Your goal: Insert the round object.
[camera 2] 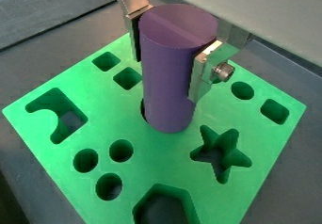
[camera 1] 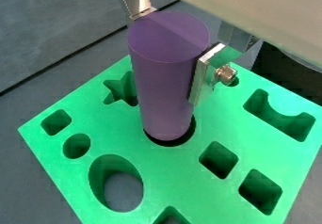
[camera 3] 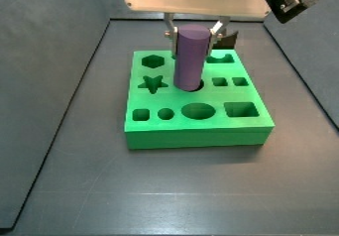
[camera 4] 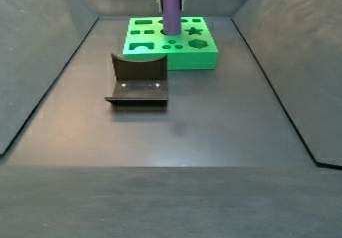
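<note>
The gripper (camera 1: 176, 41) hung over the green block (camera 1: 75, 115), its jaws closed on the upper part of the purple cylinder peg (camera 1: 167, 77), one silver finger (camera 2: 208, 68) pressed to each side. The peg stood upright, its lower end just above the block's large round hole (camera 2: 168, 124). The fixture (camera 4: 136, 80) stood on the table (camera 4: 174, 152) just beside the block.

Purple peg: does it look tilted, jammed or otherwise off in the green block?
Nothing stands out. The purple peg stands upright with its lower end just above the round hole of the green block, and the gripper sits at its top, a finger on each side.
</note>
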